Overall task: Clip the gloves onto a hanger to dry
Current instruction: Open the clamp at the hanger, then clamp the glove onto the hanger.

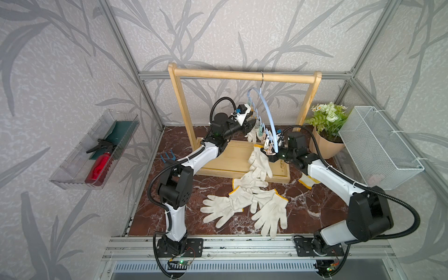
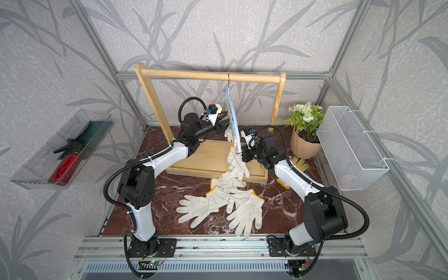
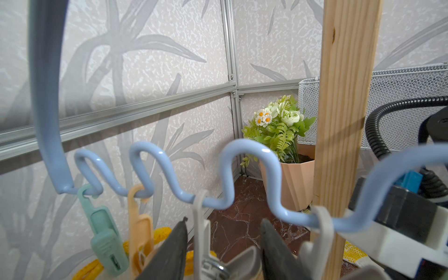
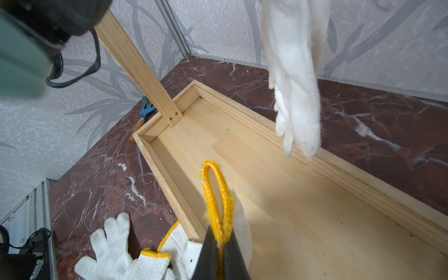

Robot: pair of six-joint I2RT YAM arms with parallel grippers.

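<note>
Gloves (image 1: 269, 218) heap below the grippers; one hanging glove (image 4: 295, 84) dangles beyond right gripper (image 4: 220, 232), which pinches another's yellow cuff (image 4: 215, 194). Left gripper (image 3: 224, 225) squeezes one white clip (image 3: 200, 225) on the hanger (image 3: 46, 97).

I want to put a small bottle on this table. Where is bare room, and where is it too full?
Bare marble lies between the glove pile and the right arm, and between the left arm and that pile. The wooden tray is bare in its left half too. Crowded: the pile and under the hanger.
</note>
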